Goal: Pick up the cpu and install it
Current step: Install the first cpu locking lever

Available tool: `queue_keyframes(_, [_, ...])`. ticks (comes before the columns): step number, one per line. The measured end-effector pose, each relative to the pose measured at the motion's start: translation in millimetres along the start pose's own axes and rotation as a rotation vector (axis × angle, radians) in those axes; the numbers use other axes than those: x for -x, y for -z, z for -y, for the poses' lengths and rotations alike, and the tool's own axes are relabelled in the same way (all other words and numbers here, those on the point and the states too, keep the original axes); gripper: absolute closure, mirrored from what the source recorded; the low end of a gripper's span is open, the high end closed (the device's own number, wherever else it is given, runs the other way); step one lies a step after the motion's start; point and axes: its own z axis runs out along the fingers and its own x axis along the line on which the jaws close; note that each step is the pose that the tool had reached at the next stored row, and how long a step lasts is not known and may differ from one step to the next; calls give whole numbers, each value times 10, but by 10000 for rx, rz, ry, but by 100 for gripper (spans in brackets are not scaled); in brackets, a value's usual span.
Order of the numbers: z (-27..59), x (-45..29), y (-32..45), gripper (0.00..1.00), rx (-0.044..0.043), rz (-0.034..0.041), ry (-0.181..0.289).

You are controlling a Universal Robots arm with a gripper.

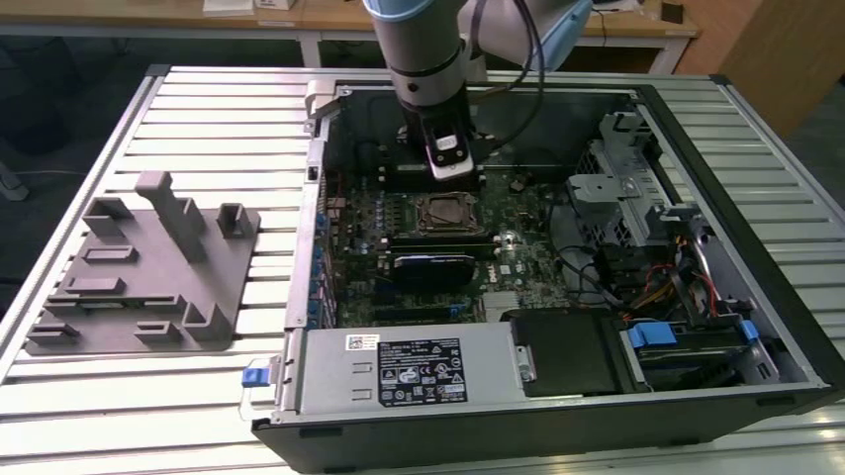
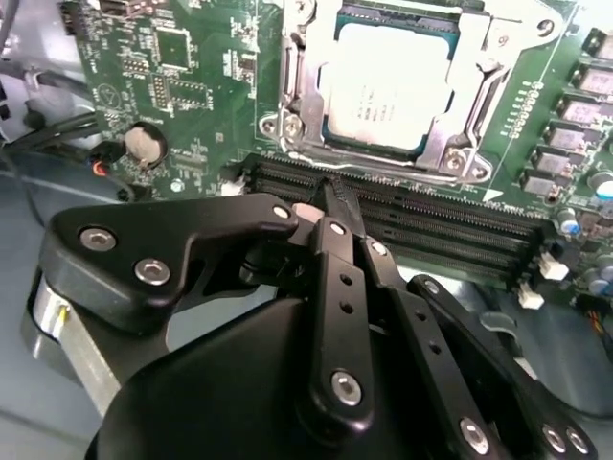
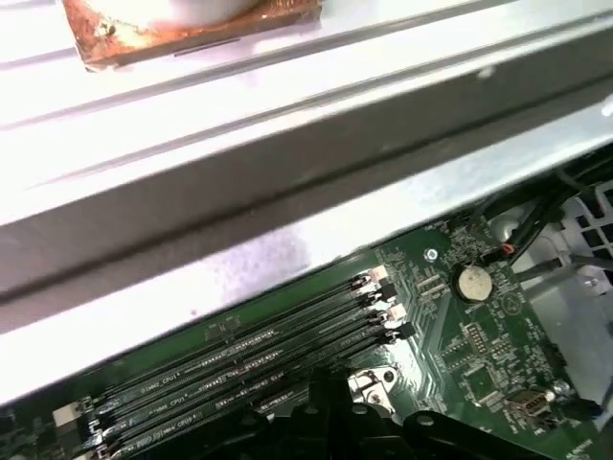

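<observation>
Where the motherboard (image 1: pixel 449 237) lies flat inside the open computer case (image 1: pixel 739 297), the cpu (image 2: pixel 388 84) sits in its socket, silver top up, inside the metal frame (image 2: pixel 460 144) that surrounds it on all sides. In the exterior view the same chip (image 1: pixel 437 212) shows as a small pale square near the middle of the board.

Just beside the socket run the long black memory slots (image 2: pixel 460 225), also seen in the first wrist view (image 3: pixel 249 369). A round coin battery (image 2: pixel 144 144) lies on the green board off to one side of the socket.

The gripper (image 2: pixel 330 196) hangs just above the slots, near the socket and not touching the cpu. Its black fingers (image 2: pixel 335 278) are drawn together to a narrow tip with nothing between them. In the exterior view the gripper (image 1: pixel 446 176) points straight down from the arm (image 1: pixel 416 49), over the board just behind the socket.

Outside the case, on the slatted table (image 1: pixel 119 129) toward the exterior view's left, stands a grey fixture (image 1: pixel 145 267) with upright posts. The case's power supply (image 1: pixel 396 366) lies along its near edge, and drive bays (image 1: pixel 647 208) and cables fill the side toward the exterior view's right.
</observation>
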Motion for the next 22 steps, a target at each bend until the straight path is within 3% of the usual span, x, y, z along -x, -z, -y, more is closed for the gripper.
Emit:
queue_keyframes(8, [-5, 3, 17, 89, -5, 2, 3])
queue_keyframes(9, [-5, 3, 17, 89, -60, 23, 17])
queue_keyframes(13, [-8, 9, 13, 89, -483, 160, 126])
queue_keyframes(15, [-9, 11, 11, 89, -633, 195, 160])
queue_keyframes(18, [-9, 11, 10, 89, -654, 194, 164])
queue_keyframes(22, [-9, 11, 9, 89, -849, 236, 207])
